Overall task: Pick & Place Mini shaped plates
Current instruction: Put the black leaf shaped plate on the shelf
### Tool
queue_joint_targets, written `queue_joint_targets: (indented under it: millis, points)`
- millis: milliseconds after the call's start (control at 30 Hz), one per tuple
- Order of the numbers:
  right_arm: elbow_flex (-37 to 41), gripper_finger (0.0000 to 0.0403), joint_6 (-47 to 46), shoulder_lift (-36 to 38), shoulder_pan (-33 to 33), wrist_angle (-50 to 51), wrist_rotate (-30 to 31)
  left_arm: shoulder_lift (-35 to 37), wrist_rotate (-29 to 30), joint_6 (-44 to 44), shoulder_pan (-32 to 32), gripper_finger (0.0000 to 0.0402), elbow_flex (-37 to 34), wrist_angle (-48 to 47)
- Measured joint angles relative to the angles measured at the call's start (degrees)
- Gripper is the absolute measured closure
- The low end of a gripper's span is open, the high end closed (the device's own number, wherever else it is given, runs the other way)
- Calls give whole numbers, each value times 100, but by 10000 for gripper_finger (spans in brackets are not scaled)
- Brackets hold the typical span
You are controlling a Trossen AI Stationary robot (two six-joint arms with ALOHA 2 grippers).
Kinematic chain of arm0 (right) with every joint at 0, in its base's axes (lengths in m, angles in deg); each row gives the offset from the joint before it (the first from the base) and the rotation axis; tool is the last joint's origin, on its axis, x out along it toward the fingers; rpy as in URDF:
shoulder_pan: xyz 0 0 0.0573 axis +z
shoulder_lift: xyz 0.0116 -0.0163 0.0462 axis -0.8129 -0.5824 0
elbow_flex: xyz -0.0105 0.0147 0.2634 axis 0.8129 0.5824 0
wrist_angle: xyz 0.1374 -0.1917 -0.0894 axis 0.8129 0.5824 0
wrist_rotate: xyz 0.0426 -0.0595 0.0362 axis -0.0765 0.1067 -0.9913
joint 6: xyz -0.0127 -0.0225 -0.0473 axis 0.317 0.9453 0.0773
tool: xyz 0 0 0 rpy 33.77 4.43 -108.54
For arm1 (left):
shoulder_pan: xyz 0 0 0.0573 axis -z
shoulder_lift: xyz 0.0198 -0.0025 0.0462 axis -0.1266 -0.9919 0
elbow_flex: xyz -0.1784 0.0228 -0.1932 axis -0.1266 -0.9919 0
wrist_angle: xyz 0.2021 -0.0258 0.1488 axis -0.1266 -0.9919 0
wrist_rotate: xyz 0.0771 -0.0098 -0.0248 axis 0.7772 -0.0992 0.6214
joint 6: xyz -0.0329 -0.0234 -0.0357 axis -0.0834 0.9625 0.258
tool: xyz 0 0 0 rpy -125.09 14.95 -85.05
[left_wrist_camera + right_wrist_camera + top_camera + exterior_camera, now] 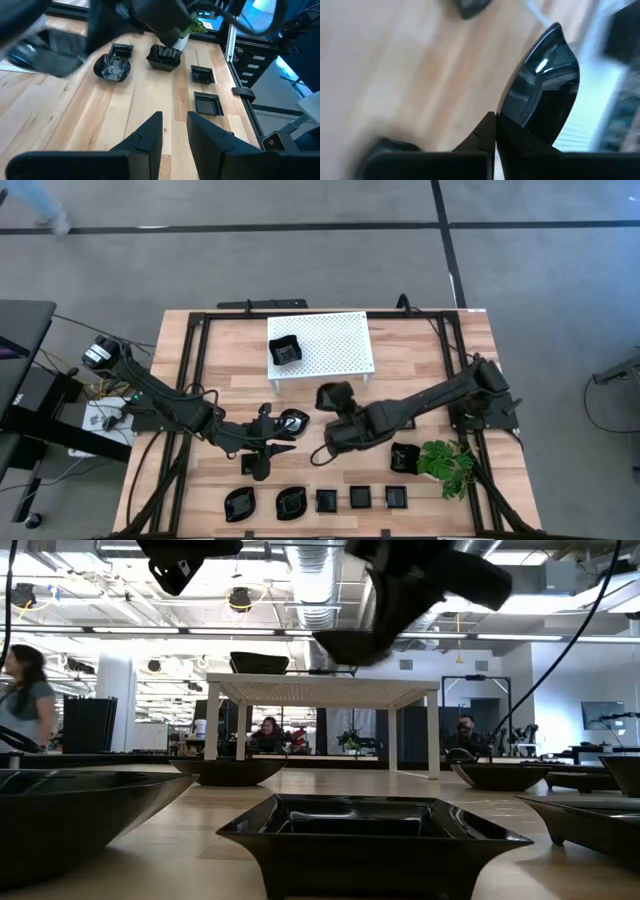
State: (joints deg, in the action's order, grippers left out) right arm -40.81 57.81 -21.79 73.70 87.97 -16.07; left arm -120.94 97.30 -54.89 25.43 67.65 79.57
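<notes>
Above the table point(420, 360), my right gripper point(345, 412) is shut tight on 1 black plate point(334, 394). Only 1 plate point(285, 351) sits on the white rack point(335, 340). Many wait below.

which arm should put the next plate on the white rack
Right. The right gripper is already shut on a black plate held above the table, close to the rack. The left gripper holds nothing.

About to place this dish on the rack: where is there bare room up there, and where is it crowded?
The white rack is bare except one dish at its left end; its middle and right are free. The right pincer holds a dish beside it. The front row of dishes is crowded.
</notes>
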Motion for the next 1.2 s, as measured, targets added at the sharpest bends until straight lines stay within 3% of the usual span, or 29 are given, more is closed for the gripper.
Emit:
queue_joint_targets:
  millis: [133, 467, 600, 700, 933, 1200]
  points:
    - [-151, 401, 864, 0, -437, 29, 10, 0, 0, 0, 0, 311, 0, 0]
    - [-154, 402, 1823, 35, -2030, -114, -56, 0, 0, -2, 0, 311, 0, 0]
    - [-154, 402, 2140, 37, -2441, -402, -729, 0, 0, -2, 0, 311, 0, 0]
    - [-154, 402, 2291, 37, -2592, -547, -1209, 0, 0, -2, 0, 312, 0, 0]
    - [-154, 399, 2612, 37, -2628, -1173, -1251, 0, 0, -2, 0, 312, 0, 0]
    - [-154, 352, 2597, 37, -2615, -1063, -1247, 0, 0, -2, 0, 312, 0, 0]
